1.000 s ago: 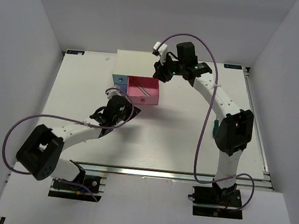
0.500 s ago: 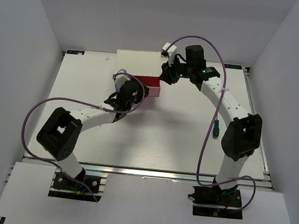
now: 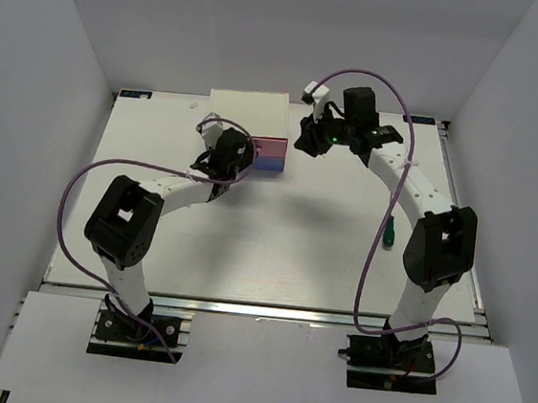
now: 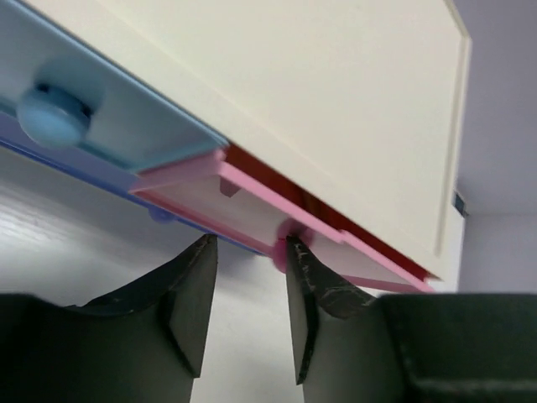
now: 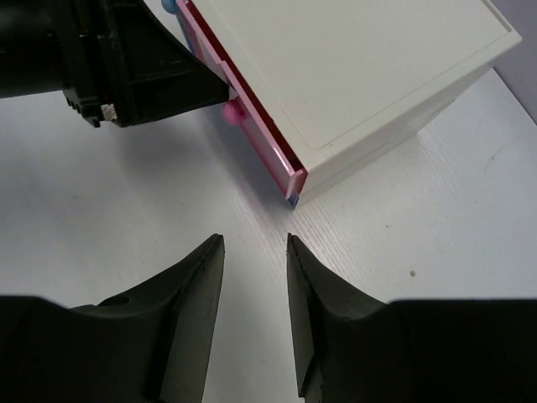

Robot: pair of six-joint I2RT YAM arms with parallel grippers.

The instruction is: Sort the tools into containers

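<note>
One cabinet (image 3: 248, 111), three drawers (image 4: 126, 126), one green screwdriver (image 3: 390, 235)

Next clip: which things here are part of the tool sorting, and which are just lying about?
Part of the job:
- white cabinet
- pink drawer, slightly ajar
- light blue drawer
- periwinkle drawer
- green-handled screwdriver on the table
- left gripper and right gripper, both open

Just lying about:
- purple cables
- blue label at the table's far corner
</note>
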